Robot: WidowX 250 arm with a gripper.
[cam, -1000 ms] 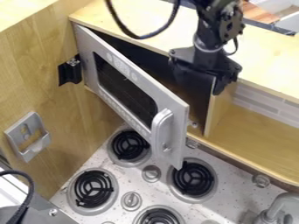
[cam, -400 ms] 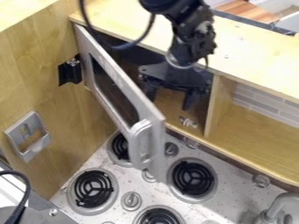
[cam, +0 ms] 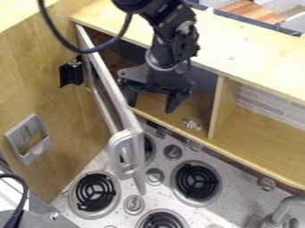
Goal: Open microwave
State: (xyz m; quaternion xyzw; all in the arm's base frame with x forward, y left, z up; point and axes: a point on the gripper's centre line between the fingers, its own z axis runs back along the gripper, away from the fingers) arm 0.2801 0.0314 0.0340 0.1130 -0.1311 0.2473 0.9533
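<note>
Clearly, in the camera view, we have the microwave door (cam: 132,124) standing well ajar, swung out over the stove (cam: 173,173) from its hinge beside the wooden side wall (cam: 35,84). Its handle (cam: 113,149) hangs free above the burners, with nothing gripping it. Our hand (cam: 150,107) is open and empty, fingers spread and pointing down at the mouth of the microwave (cam: 193,100). The finger nearer the door sits right by its inner face, though we cannot tell whether they touch.

We judge the step in hand to be pushing from inside, with the opening mostly done. To do it well, we keep that near finger flat against the door's inner side, close to the free edge where leverage is best, and sweep in an arc toward the side wall rather than straight across. We go gently near the end, lest we strain the hinge, and keep the other finger off the shelf edge.
</note>
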